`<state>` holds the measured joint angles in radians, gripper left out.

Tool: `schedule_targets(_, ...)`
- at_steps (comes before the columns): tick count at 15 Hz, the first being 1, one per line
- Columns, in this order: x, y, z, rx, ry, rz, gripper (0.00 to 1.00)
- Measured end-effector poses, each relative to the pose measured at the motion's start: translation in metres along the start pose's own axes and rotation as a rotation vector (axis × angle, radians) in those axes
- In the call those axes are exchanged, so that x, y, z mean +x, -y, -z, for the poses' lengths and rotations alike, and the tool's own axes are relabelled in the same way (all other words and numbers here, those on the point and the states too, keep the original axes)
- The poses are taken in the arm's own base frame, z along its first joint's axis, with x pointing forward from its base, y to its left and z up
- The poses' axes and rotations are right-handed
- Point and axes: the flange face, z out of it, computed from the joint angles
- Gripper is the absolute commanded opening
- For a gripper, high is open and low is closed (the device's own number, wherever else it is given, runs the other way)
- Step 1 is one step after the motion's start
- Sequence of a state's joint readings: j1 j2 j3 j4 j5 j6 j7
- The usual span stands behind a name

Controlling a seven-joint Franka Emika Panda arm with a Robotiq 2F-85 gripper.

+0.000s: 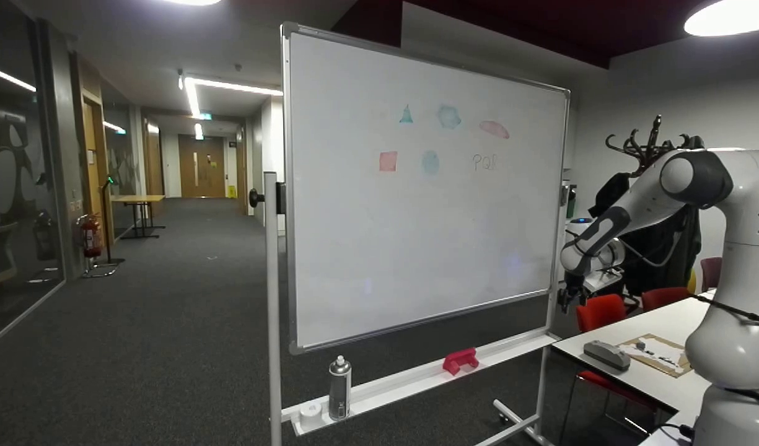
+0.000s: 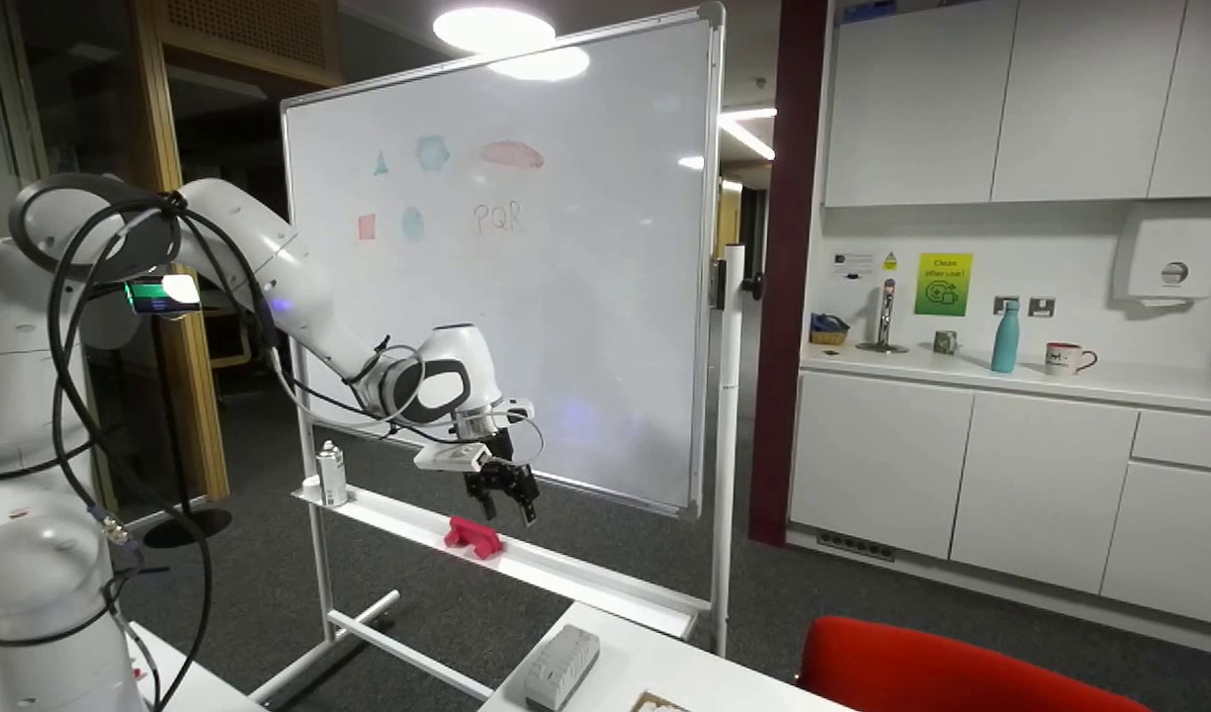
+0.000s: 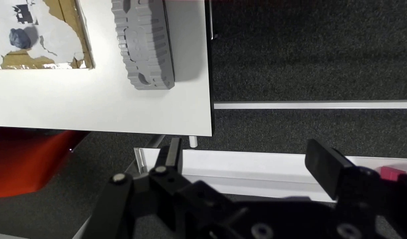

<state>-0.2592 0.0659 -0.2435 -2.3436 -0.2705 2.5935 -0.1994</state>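
Observation:
My gripper (image 2: 507, 506) is black, open and empty, and points down in front of the whiteboard (image 2: 585, 326). It also shows in an exterior view (image 1: 566, 300) at the board's edge. In the wrist view its fingers (image 3: 243, 146) are wide apart, with the white tray (image 3: 250, 166) below and between them. A red-pink holder (image 2: 474, 537) sits on the tray; it is partly hidden by a finger in the wrist view (image 3: 392, 173). A grey ridged eraser-like block (image 3: 143, 46) lies on the white table (image 3: 90, 99). The board bears faint coloured shapes and the letters PQR (image 2: 498, 217).
A spray can (image 1: 339, 390) and a small white roll (image 1: 310, 414) stand on the tray's end. A cardboard piece (image 3: 57, 43) with torn paper and a blue-grey lump (image 3: 20, 38) lies on the table. A red chair (image 2: 921, 663) stands beside it. The board has a metal post (image 2: 730, 445).

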Motion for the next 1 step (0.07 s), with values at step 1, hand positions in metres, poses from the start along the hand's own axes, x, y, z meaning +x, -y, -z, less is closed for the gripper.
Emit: schedule_targets(1,-0.0004,-0.0001,-0.0003,0.000,0.001,0.000,1.00)
